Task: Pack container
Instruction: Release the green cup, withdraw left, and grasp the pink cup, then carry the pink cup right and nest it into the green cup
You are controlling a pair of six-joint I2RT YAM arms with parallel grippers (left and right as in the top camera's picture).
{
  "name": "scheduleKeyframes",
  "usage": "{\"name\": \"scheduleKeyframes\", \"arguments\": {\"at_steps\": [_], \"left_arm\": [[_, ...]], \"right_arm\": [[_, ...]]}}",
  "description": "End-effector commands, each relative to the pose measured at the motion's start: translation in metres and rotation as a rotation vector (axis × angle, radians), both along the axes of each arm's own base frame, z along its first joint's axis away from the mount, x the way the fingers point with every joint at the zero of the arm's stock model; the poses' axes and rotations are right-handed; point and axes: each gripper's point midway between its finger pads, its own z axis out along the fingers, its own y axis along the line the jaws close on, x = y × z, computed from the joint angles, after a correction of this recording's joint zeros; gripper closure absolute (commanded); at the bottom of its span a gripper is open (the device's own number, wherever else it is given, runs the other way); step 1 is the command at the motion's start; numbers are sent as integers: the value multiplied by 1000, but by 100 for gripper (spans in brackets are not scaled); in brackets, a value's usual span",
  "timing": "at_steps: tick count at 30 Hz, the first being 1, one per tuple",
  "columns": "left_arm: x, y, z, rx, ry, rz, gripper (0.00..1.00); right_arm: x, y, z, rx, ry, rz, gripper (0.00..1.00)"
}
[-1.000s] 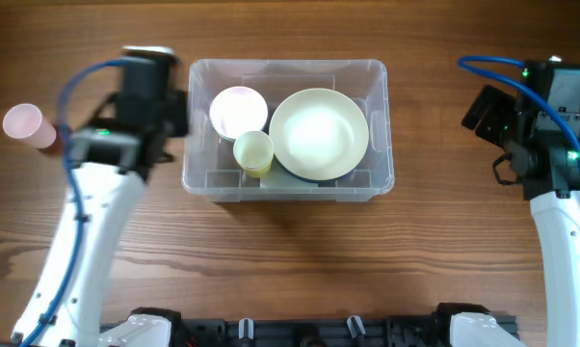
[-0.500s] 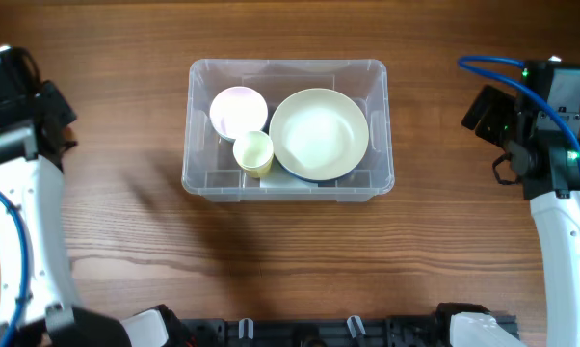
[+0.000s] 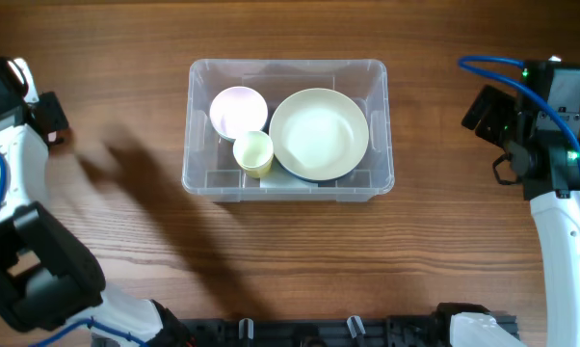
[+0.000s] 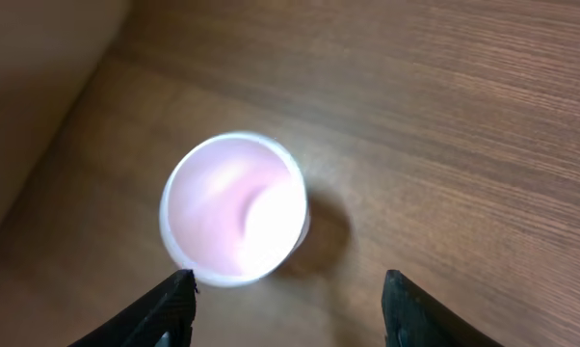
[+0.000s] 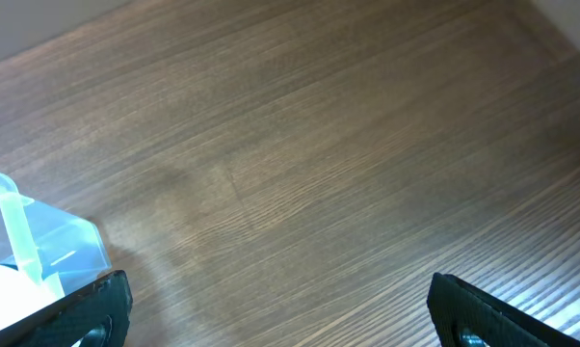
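Right under our left claw (image 4: 288, 284) stands a pink cup (image 4: 234, 207), upright on the desk (image 4: 444, 116). The claw's two fingers (image 4: 170, 313) are spread apart on the near side of the cup and do not touch it (nothing is pinched). So this cup is not packed yet. We think it is the next thing to pick up. It may be the last one too, since we see no other loose thing on the desk.

Farther off, in the middle of the desk, lies the container (image 3: 286, 66). It already has three things in it: a pink bowl (image 3: 238, 109), a small yellow cup (image 3: 253, 151) just beside that, and a big pale bowl (image 3: 319, 134) that fills the right part. Most of the job looks done. The container is well apart from the left claw, off to its right, so the pink cup has a long way to go.

On the far side, our right claw (image 5: 277, 289) is spread wide over bare desk and holds nothing. The container is near it, to its left. Only one clear corner (image 5: 39, 246) shows at the edge of that claw's own camera.
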Motion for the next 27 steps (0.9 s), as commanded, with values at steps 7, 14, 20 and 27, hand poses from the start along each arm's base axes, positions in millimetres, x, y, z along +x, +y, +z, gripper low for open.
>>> {"name": "scheduleKeyframes", "arguments": {"at_steps": [7,14,20,27], "left_arm": [[28,14,-24,50,-10,-118,37],[28,20,-40,15,-13,-123,44],[24,21,-59,-16,24,-120,44],[22,17,-63,-34,31,-125,54]], "right_arm": [[1,-4,6,-10,-19,-22,0],[1,-4,6,-10,-19,-22,0],[1,-4,6,-10,-19,-22,0],[1,-3,6,-10,-19,-22,0]]}}
